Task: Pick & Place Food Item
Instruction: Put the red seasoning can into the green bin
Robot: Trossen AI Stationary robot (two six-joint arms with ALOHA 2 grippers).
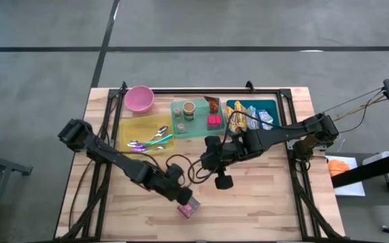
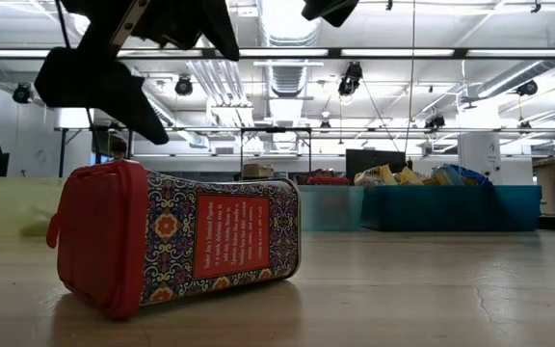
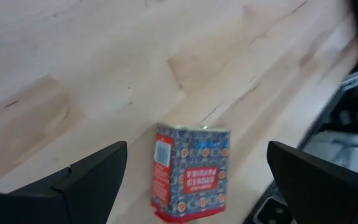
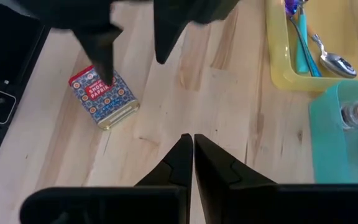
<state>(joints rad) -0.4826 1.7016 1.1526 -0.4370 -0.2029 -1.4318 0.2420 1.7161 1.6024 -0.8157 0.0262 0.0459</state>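
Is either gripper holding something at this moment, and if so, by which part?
Nothing is held. The left gripper is open above the red spice tin, which lies free on the table. The right gripper is shut and empty.

Pink bowl [image 1: 140, 98]: far-left end of the wooden surface [image 1: 262, 196], empty side up.
Yellow tray [image 1: 134, 129]: just beside the bowl, spoons [image 1: 147, 142] inside.
Teal tray [image 1: 193, 128]: middle, small jars.
Dark blue bin [image 1: 269, 106]: packaged snacks.
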